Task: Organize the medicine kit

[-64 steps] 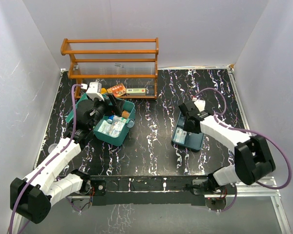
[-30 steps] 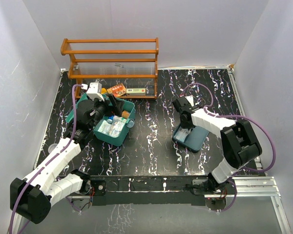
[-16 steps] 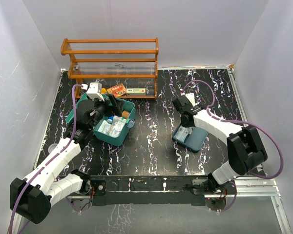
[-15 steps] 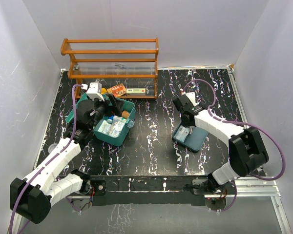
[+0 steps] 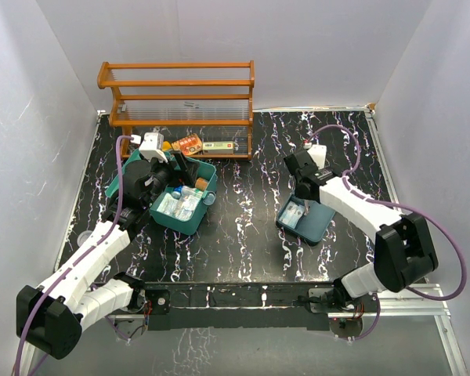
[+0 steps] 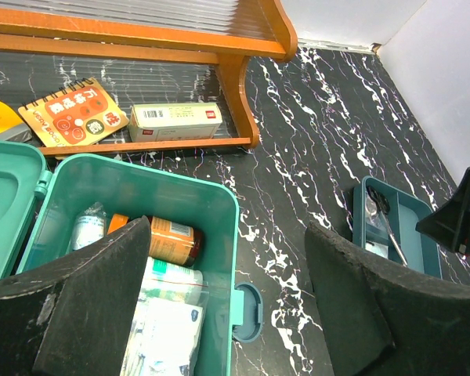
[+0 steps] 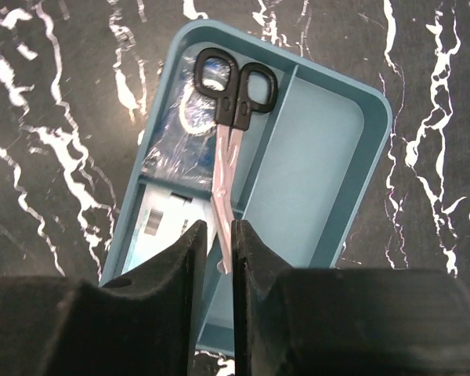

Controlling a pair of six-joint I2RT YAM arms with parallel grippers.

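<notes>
A: Where's the medicine kit?
B: Left on the surface, under the wide-open left hand. The right hand barely gapes above the scissors; grip empty.
A: Writing?
B: On the white box, unreadable.

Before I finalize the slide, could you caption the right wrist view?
Right gripper, jaws barely apart, is above the scissors' blade tip in the teal insert tray.

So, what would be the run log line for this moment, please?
right gripper: narrow above scissors blades in insert tray, grip empty | left gripper: open above medicine kit box
</notes>
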